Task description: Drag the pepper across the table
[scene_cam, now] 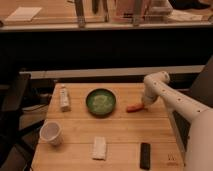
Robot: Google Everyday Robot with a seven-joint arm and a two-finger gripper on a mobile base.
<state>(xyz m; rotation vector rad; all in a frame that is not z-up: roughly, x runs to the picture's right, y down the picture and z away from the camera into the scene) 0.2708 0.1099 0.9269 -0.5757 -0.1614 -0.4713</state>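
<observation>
A small red-orange pepper (133,108) lies on the wooden table (120,135), right of the green bowl. My white arm comes in from the right and bends down to it. My gripper (144,104) is at the pepper's right end, low against the table top and touching or very close to the pepper.
A green bowl (100,101) sits mid-table. A white bottle (64,98) lies at the left, a white cup (51,133) at front left, a white packet (100,148) and a black device (145,155) near the front edge. A dark chair (12,107) stands left.
</observation>
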